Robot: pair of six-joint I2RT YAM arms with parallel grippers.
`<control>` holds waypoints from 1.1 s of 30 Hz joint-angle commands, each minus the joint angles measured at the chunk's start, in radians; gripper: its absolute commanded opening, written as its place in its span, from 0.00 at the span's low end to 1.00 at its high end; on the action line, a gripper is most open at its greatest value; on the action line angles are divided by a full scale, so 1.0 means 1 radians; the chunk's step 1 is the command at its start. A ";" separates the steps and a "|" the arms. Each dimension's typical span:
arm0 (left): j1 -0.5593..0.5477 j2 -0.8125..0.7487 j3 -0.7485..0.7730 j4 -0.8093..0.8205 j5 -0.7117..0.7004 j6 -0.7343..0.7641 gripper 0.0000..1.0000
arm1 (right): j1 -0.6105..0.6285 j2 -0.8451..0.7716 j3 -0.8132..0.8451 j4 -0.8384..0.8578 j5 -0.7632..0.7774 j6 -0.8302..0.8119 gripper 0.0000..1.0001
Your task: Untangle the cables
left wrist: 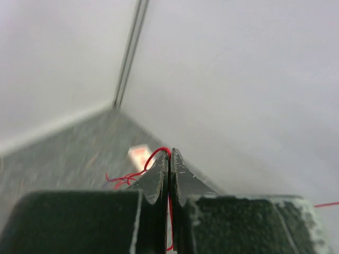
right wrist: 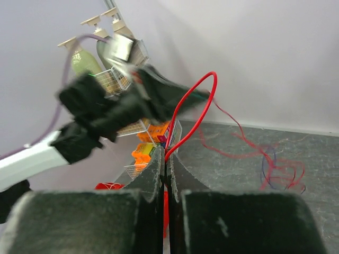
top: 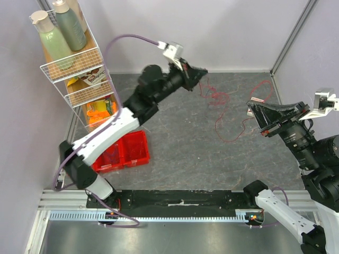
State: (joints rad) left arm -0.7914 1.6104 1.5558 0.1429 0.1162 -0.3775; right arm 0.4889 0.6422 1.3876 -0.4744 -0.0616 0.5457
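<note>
Both pairs of fingers are pressed together, each nipping a thin red strand. The left fingers point(left wrist: 156, 182) clamp a red cable point(left wrist: 152, 157) that arches over their tips and drops down between them; the right fingers point(right wrist: 151, 177) clamp a red loop point(right wrist: 206, 100) that stands up above their tips; whether the two are one strand I cannot tell. Both pairs hang above the grey worktop point(top: 180, 143), left near the back wall, right near the right-hand wall. Between them the tangle point(top: 216, 97) of cables hangs above the worktop near the back wall; a dark purple strand point(right wrist: 267, 169) winds through its red coils; a loose red run point(top: 233, 132) trails from it toward the right side. At far left a wire rack point(top: 79, 79) carries bottles point(top: 53, 39); a red bin point(top: 124, 151) sits beside its foot, well apart from the cables.
</note>
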 commanded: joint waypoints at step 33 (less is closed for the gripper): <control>0.080 -0.001 0.400 -0.468 0.513 0.031 0.02 | 0.004 -0.001 -0.555 -0.243 -0.095 -0.019 0.78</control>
State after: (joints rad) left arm -0.7174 1.6081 1.9194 -0.2138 0.6125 -0.4576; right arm 0.4896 0.5968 0.6609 -0.6064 -0.2516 0.6708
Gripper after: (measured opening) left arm 0.033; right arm 0.702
